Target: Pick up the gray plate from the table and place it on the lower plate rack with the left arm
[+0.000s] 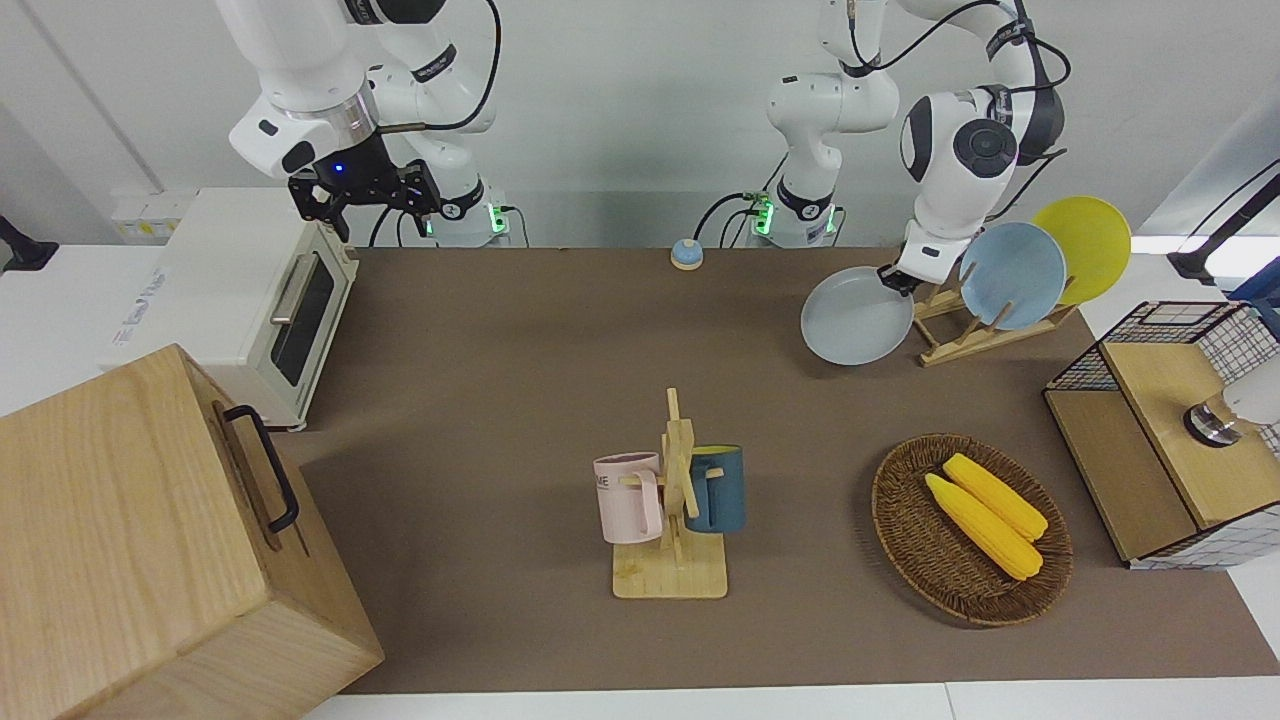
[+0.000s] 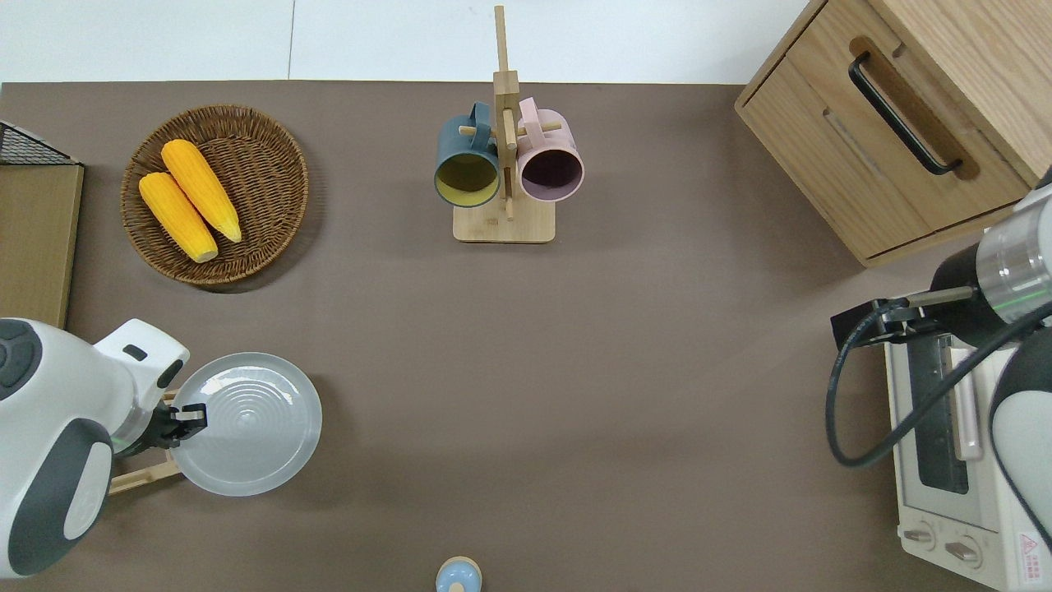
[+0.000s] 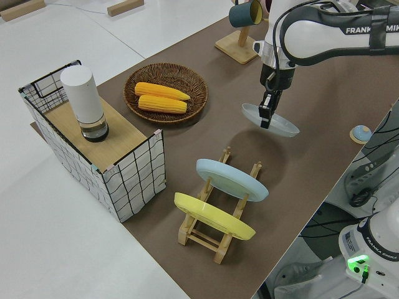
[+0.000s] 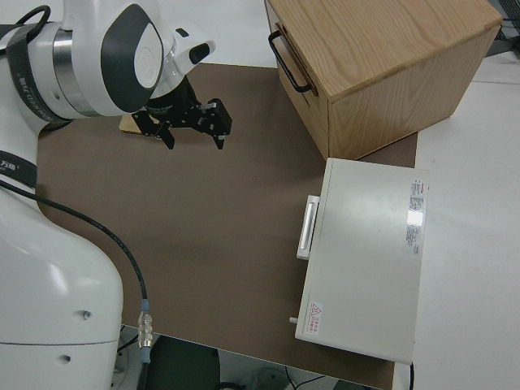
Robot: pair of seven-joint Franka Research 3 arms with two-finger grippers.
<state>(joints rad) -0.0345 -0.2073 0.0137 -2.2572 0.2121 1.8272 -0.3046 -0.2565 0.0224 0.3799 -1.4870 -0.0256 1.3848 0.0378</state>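
Note:
My left gripper (image 1: pixel 893 280) is shut on the rim of the gray plate (image 1: pixel 850 318) and holds it tilted, up off the table. In the overhead view the gray plate (image 2: pixel 246 423) hangs just beside the lower plate rack (image 2: pixel 141 475), toward the right arm's end, with my left gripper (image 2: pixel 185 415) over the rack's end. The light-wood rack (image 1: pixel 950 350) holds a light blue plate (image 1: pixel 1012 275) and a yellow plate (image 1: pixel 1085 245) in its slots. The left side view shows the gray plate (image 3: pixel 274 121) above the table near the rack (image 3: pixel 206 237). My right gripper (image 4: pixel 191 122) is open and parked.
A mug tree (image 1: pixel 672 500) with a pink and a blue mug stands mid-table. A wicker basket (image 1: pixel 925 545) holds two corn cobs. A wire crate (image 1: pixel 1170 430) stands at the left arm's end. A toaster oven (image 1: pixel 250 290), a wooden cabinet (image 1: pixel 150 540) and a small bell (image 1: pixel 686 254) also stand here.

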